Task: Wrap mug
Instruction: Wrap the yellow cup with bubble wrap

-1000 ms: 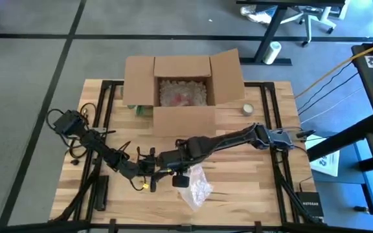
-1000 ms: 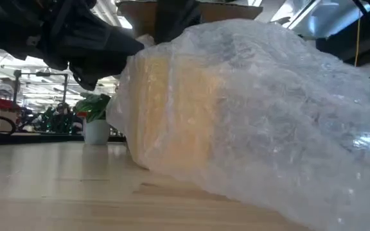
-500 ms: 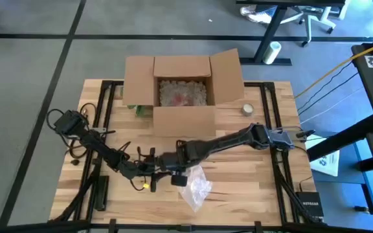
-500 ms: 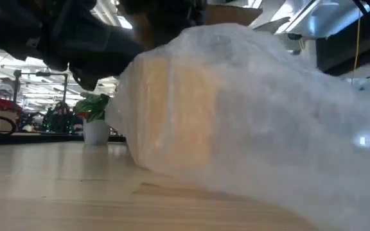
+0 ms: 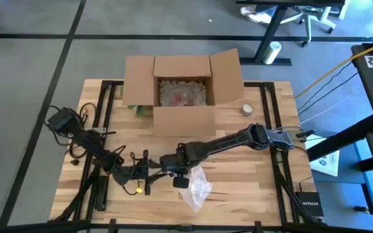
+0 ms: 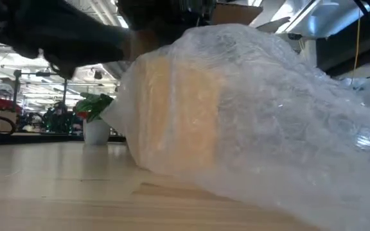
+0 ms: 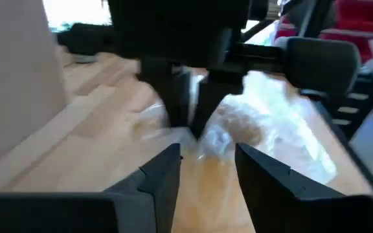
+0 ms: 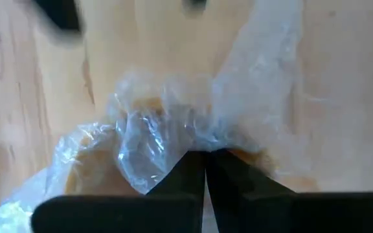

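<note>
Right wrist view: the right gripper (image 8: pixel 205 155) has its jaws pinched on the bubble wrap (image 8: pixel 173 123) bunched over the yellow mug (image 6: pixel 172 109). The left gripper (image 7: pixel 207 169) stands just beside the bundle, jaws narrowly apart and holding nothing. The bundle lies near the table (image 5: pixel 251 188) front edge, well apart from the cardboard box (image 5: pixel 183 90); bare wood lies either side.
</note>
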